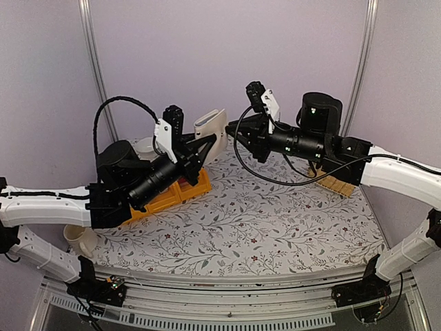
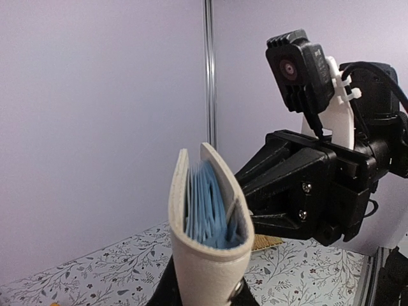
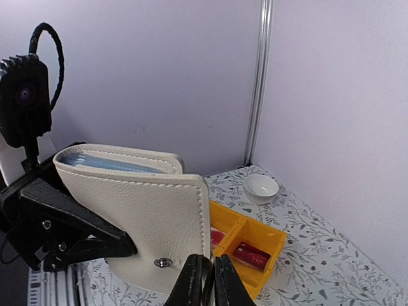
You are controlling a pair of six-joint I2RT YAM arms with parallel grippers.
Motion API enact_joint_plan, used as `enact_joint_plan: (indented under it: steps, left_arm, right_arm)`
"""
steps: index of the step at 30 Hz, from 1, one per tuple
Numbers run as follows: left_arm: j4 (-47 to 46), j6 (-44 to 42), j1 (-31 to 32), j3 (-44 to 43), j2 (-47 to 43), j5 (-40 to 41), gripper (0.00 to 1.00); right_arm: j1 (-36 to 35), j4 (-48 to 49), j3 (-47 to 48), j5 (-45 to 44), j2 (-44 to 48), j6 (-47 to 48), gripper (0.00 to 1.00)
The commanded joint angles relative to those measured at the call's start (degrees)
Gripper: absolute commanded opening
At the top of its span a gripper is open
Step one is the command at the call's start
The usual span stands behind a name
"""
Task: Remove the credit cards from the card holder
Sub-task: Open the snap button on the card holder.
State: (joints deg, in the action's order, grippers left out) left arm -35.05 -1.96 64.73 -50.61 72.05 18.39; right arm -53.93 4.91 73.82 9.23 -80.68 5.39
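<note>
The whitish card holder is held upright above the table's back left by my left gripper, which is shut on its lower spine. In the left wrist view the card holder gapes a little at the top, showing pale blue leaves; no card shows inside. My right gripper is right beside it. In the right wrist view its fingers are nearly together at the lower corner of the card holder's cover. Two red credit cards lie in the yellow bin.
The yellow bins sit on the table under the left gripper. A white bowl stands behind them; it also shows in the right wrist view. A woven straw basket lies under the right arm. A pale cup stands near the left edge.
</note>
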Motion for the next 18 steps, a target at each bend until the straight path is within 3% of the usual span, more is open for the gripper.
enact_joint_plan:
  steps: [1,9,12,13,18]
  left_arm:
    - [-4.4,-0.9,0.6,1.1,-2.4,-6.4,0.00]
    - [-6.7,3.3,-2.2,4.4,-5.4,-18.3,0.00]
    - [-6.3,3.9,-3.0,4.3,-5.5,-22.6,0.00]
    - [-6.1,4.0,-3.5,4.2,-5.6,-24.0,0.00]
    - [-5.4,5.2,-5.1,4.3,-5.8,-30.6,0.00]
  right_arm:
    - [1.4,-2.5,-0.4,4.9,2.9,0.7,0.04]
    - [5.7,-7.9,-1.7,14.3,5.6,1.8,0.04]
    - [5.9,-12.5,-0.5,19.0,5.5,4.4,0.27]
    - [5.9,-13.9,0.0,19.6,5.2,5.5,0.30]
    - [6.0,-19.1,1.0,21.6,5.9,7.8,0.29]
